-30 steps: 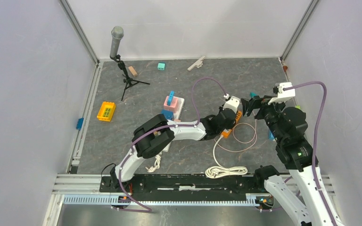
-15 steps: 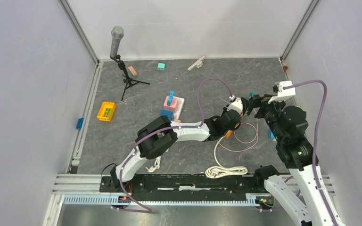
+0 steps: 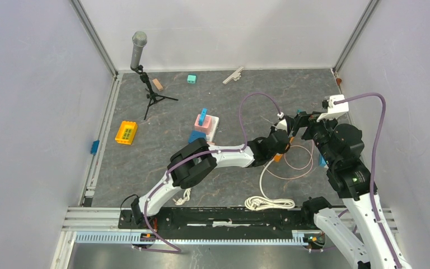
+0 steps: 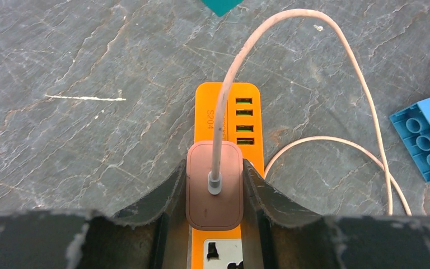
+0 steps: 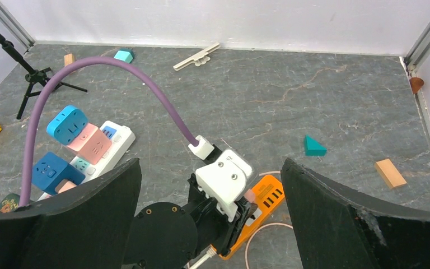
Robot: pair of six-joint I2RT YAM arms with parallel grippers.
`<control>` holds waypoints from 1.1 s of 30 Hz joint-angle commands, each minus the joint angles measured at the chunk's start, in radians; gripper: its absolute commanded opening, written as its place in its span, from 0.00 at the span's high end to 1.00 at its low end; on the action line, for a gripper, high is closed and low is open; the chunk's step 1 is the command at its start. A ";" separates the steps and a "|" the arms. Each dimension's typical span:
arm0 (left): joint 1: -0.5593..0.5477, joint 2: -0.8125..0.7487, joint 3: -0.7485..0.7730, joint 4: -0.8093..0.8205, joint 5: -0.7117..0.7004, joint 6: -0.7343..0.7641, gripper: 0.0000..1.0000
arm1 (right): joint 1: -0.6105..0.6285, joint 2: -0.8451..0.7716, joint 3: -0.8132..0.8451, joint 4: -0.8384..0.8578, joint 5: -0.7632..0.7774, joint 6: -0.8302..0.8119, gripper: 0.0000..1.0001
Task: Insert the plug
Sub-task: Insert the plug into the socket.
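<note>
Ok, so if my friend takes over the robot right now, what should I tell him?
Left claw: shut on the pink rounded-square plastic plug, right over the long orange plastic power strip.
Right claw: open, empty, hovering above the left arm's wrist.
Done: plug gripped and lined up on the strip, its pale pink cable trailing away.
Left: can't tell if it's pushed fully in. Press down, check, then let go.
</note>
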 commanded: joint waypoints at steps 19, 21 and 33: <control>0.127 0.062 -0.390 -0.501 0.097 0.011 0.98 | -0.004 0.011 0.039 0.060 -0.054 0.003 0.02; 0.122 0.071 -0.381 -0.509 0.108 0.015 0.98 | -0.005 0.010 0.039 0.063 -0.056 0.002 0.02; 0.069 -0.033 -0.395 -0.563 0.020 -0.009 0.83 | -0.005 0.009 0.041 0.068 -0.060 0.008 0.02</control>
